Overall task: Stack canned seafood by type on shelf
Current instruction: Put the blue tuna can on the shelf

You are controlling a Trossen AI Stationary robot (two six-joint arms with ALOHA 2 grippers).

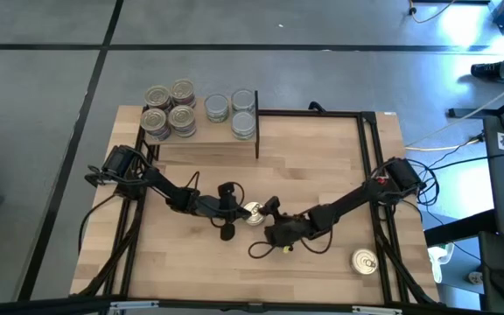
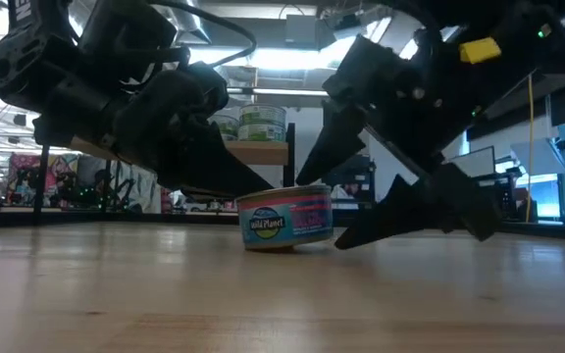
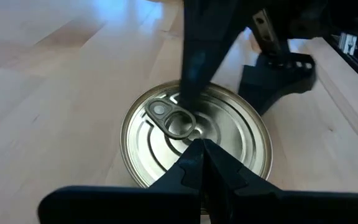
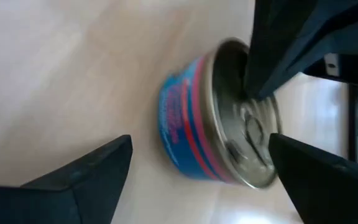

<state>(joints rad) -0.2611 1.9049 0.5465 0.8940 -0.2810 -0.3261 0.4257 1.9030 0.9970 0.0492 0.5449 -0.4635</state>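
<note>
One tin (image 1: 253, 213) stands upright mid-desk (image 1: 322, 166), well in front of the shelf (image 1: 201, 138). The left pincer (image 3: 199, 144), clenched, presses its tips on the tin's lid beside the pull tab (only its wrist view shows this). The right pincer (image 4: 194, 171) is released, fingers spread either side of the tin. The low and right wrist views show the blue-and-pink label. Another tin (image 1: 365, 261) sits well away from the shelf; several more tins (image 1: 170, 109) are on the shelf.

Low view: both arms are cut off by the top edge, and the left gripper (image 2: 248, 186) hides part of the tin (image 2: 285, 217). Right wrist view: the tin's label (image 4: 185, 134) is blurred (lettering unreadable). High view: the shelf tins (image 1: 170, 108) show no legible labels.
</note>
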